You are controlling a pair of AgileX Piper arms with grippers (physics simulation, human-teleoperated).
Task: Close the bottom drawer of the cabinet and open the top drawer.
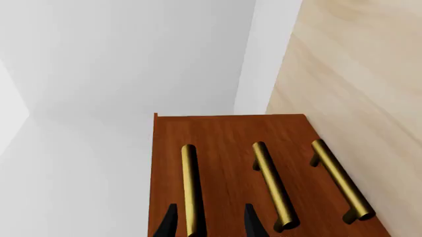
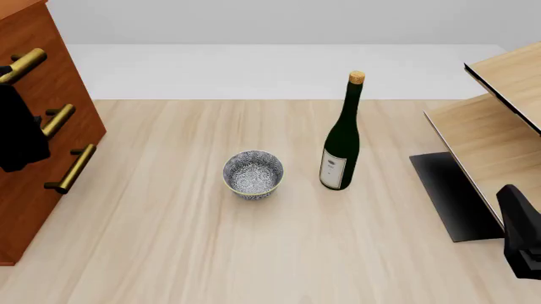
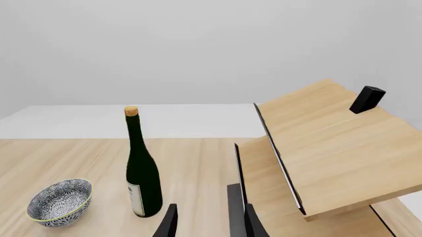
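The reddish-brown cabinet point(image 2: 34, 158) stands at the table's left edge, its three drawer fronts looking flush with one another. The top drawer's brass handle point(image 1: 189, 190) lies between the fingertips point(image 1: 170, 224) of my left gripper point(image 1: 211, 224), which is open and straddles the bar without closing on it. In the front view this handle point(image 2: 21, 65) is at the upper left, with the black left arm point(image 2: 17, 133) hanging in front of the cabinet. The bottom drawer's handle point(image 2: 72, 168) is lowest, nearest the tabletop. My right gripper point(image 3: 209, 224) is open and empty at the front right point(image 2: 524, 240).
A patterned bowl point(image 2: 253, 173) and a dark green wine bottle point(image 2: 341, 136) stand mid-table. A pale wooden shelf unit point(image 2: 498, 126) on a black base point(image 2: 448, 196) fills the right side, close to my right gripper. A small black block point(image 3: 366, 98) sits on its top.
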